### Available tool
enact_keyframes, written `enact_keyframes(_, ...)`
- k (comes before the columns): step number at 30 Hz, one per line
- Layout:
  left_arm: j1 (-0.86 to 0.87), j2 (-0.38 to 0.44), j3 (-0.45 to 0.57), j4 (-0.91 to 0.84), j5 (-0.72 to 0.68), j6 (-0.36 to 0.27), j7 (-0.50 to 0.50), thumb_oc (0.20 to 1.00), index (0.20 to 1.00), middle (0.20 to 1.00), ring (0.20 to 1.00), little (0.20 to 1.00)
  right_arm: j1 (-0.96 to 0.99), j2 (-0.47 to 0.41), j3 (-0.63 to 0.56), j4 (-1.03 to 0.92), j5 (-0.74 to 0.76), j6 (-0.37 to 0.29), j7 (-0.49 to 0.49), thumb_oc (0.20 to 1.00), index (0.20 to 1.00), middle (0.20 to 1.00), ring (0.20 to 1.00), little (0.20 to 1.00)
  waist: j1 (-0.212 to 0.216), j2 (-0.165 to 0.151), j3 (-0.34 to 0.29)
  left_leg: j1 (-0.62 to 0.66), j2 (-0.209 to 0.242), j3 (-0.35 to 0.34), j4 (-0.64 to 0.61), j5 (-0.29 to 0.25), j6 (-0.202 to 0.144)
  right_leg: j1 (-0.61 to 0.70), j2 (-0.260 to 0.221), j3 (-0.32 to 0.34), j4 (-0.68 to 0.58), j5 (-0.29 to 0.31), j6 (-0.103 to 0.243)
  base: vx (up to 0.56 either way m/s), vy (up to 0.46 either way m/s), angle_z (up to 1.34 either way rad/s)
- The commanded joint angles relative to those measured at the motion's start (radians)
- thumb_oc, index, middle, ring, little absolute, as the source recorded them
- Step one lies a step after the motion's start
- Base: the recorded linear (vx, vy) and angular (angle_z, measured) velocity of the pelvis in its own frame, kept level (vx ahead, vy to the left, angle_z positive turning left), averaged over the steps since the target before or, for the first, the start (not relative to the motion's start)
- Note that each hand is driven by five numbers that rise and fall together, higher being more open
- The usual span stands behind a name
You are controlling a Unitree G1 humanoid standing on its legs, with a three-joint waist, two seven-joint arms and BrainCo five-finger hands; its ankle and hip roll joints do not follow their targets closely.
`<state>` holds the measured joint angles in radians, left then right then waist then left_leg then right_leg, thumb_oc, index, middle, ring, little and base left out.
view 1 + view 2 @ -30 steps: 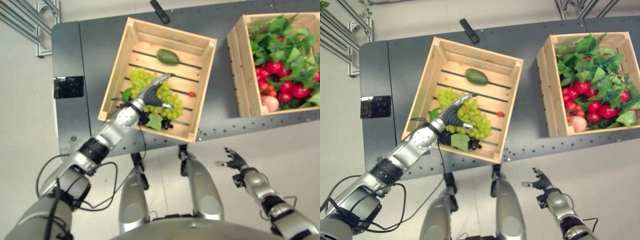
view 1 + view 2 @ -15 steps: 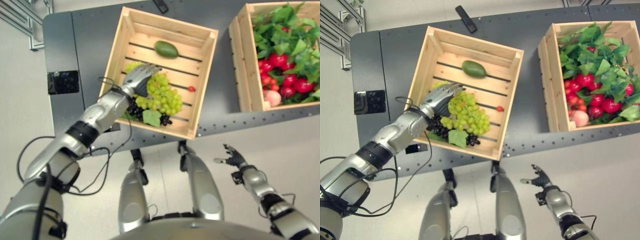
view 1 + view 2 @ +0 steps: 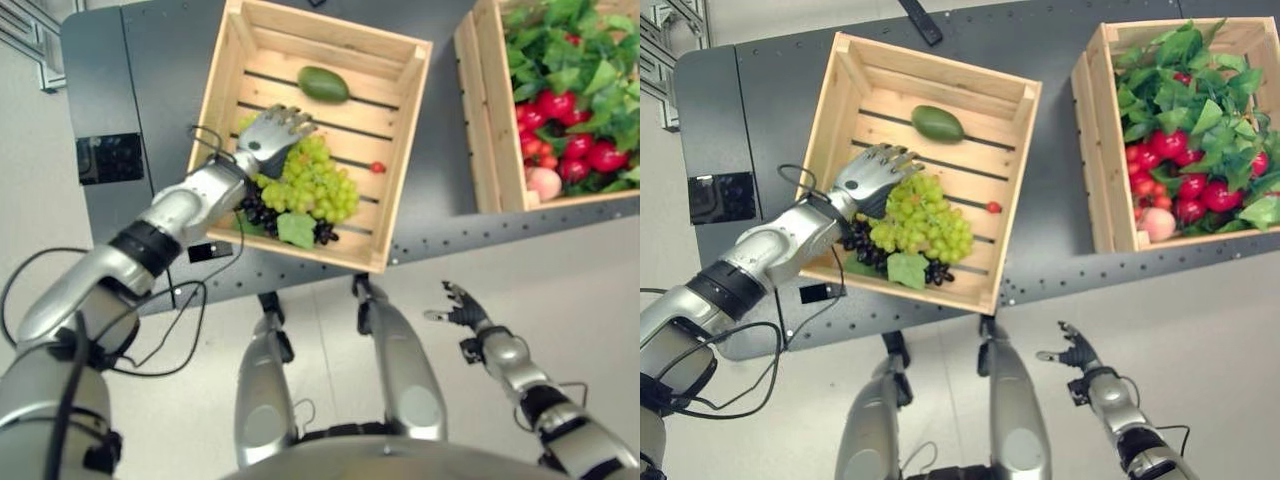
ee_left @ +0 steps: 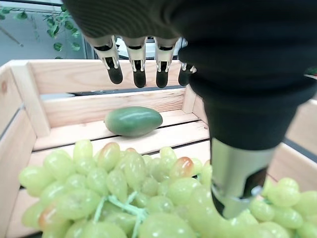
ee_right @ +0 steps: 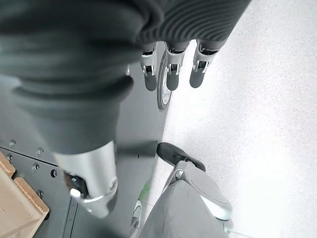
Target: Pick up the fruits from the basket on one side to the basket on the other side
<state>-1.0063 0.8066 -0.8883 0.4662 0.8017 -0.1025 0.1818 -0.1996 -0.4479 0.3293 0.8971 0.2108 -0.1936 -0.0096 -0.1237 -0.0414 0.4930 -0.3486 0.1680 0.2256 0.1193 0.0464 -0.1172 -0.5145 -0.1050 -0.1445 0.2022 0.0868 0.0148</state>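
**Left hand above the grapes in the left crate**

Hovering with fingers straight and spread, holding nothing: left hand (image 3: 268, 130), at 10 o'clock of the green grape bunch (image 3: 315, 183) inside the left wooden crate (image 3: 222, 84). Dark grapes (image 3: 255, 211) at the bunch's 8 o'clock; a green mango (image 3: 322, 84) at 12, a small red fruit (image 3: 378, 167) at 3. Red fruits and leaves piled in the right crate (image 3: 482, 120). Off the table's near edge, fingers loosely apart and empty: right hand (image 3: 463, 311).

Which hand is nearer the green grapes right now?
Left. The left hand hangs open right above the green grapes in the left crate; the right hand is off the table, open, over the floor.
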Motion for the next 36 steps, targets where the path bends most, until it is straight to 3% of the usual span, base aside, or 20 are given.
enact_keyframes(1,-0.047,0.055,0.013,0.001,0.041,-0.005,0.020,1.000,1.000,1.000,1.000,1.000,0.036,-0.055,0.018,-0.077,0.039,-0.031,0.001,1.000,1.000,1.000,1.000,1.000,-0.003,-0.020,-0.015,-0.081,0.050,-0.039,0.141,-0.040,0.004,-0.018,-0.047,0.048,0.090,-0.105,0.128,0.00,-0.005,-0.05)
enact_keyframes(17,-0.094,0.081,-0.072,0.041,0.121,0.002,0.000,1.000,1.000,1.000,1.000,1.000,0.038,-0.085,0.020,-0.162,0.051,-0.035,0.010,1.000,1.000,1.000,1.000,1.000,-0.015,-0.020,0.003,-0.118,0.056,-0.044,0.160,-0.041,0.004,-0.062,-0.041,0.053,0.117,-0.111,0.127,0.00,-0.004,-0.03)
enact_keyframes(36,-0.023,0.086,-0.126,0.094,0.169,-0.020,-0.050,1.000,1.000,1.000,1.000,1.000,0.033,-0.115,0.009,-0.248,0.057,-0.038,0.015,1.000,1.000,1.000,1.000,1.000,-0.022,-0.026,0.017,-0.147,0.062,-0.040,0.179,-0.051,0.005,-0.098,-0.034,0.069,0.134,-0.112,0.123,0.00,0.001,-0.01)
